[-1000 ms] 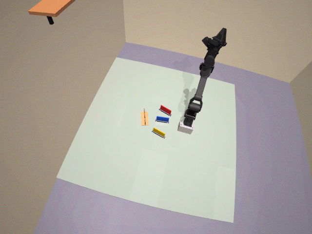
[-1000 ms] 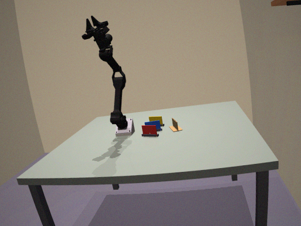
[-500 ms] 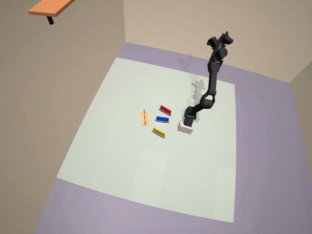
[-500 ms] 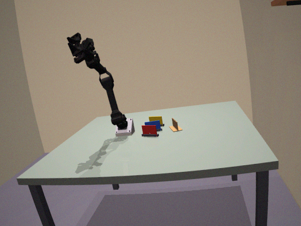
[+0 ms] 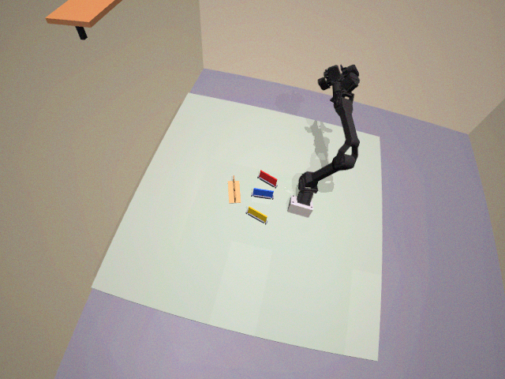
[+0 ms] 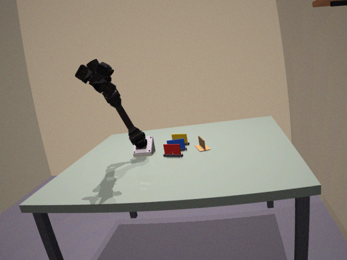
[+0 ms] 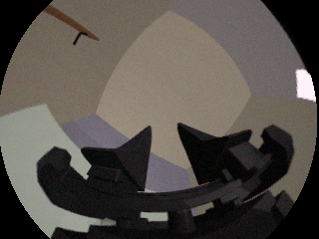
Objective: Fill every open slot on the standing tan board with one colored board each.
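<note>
Claw (image 5: 342, 71) (image 6: 94, 70) (image 7: 164, 129): fingers apart, nothing between them; high, well apart from the tan board. Step: before the first pick, by judgement; next move, down to one holder, straddling its board.
Tan board (image 5: 234, 189) (image 6: 201, 143): standing; landmark. Slots perhaps all open, too small to tell.
Red (image 5: 267, 178) (image 6: 172, 149), blue (image 5: 263, 193) (image 6: 176, 143) and yellow boards (image 5: 257, 214) (image 6: 179, 137): upright in holders, near the tan board, on its arm-base side.
Tabletop (image 5: 171, 253) (image 6: 238, 170) (image 7: 30, 149): pale green, beneath it.
Room: beige walls, mauve floor.
</note>
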Controlling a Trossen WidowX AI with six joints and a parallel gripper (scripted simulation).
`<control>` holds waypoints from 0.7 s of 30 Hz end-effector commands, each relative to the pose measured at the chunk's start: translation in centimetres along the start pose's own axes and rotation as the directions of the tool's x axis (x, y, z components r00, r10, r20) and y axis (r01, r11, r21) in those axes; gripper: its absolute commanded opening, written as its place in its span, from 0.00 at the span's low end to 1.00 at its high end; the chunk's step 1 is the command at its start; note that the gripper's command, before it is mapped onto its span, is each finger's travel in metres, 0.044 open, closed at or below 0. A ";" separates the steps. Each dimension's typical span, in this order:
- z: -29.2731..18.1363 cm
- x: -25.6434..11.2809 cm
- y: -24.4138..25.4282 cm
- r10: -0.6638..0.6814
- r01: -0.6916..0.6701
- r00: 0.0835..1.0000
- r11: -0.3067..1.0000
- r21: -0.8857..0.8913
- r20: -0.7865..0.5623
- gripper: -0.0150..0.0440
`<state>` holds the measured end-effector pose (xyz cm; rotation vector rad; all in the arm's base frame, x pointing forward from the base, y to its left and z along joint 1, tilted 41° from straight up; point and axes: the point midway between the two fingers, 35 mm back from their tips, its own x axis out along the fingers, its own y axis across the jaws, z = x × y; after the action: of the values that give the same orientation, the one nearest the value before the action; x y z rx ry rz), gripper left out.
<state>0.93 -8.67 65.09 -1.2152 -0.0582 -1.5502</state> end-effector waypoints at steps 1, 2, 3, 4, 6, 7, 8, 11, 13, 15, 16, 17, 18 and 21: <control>-0.9 1.1 4.2 0.128 -0.125 0.992 0.985 0.118 -0.016 0.57; -1.1 1.4 5.6 0.172 -0.167 0.985 0.973 0.157 -0.017 0.57; -1.2 1.6 7.1 0.215 -0.207 0.977 0.958 0.196 -0.018 0.57; -1.3 1.7 8.5 0.258 -0.247 0.966 0.941 0.232 -0.019 0.57; -1.5 1.8 10.2 0.312 -0.294 0.950 0.917 0.269 -0.025 0.57; -1.5 1.8 11.1 0.339 -0.317 0.940 0.904 0.287 -0.028 0.57; -1.6 1.8 12.6 0.383 -0.354 0.923 0.880 0.317 -0.032 0.57; -1.6 1.1 17.9 0.536 -0.473 0.843 0.778 0.414 -0.044 0.57; -1.4 0.2 21.2 0.628 -0.536 0.777 0.702 0.469 -0.050 0.57; -1.1 -1.0 24.4 0.710 -0.588 0.702 0.622 0.517 -0.057 0.57; -1.1 -1.1 24.7 0.717 -0.592 0.695 0.616 0.521 -0.058 0.57; -1.0 -1.5 25.5 0.736 -0.603 0.674 0.595 0.531 -0.060 0.57; -0.8 -2.2 26.7 0.766 -0.619 0.639 0.562 0.549 -0.063 0.57; -0.2 -5.1 31.0 0.861 -0.665 0.502 0.443 0.602 -0.080 0.57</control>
<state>21.32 -17.79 47.55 -0.4245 0.2485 -0.8457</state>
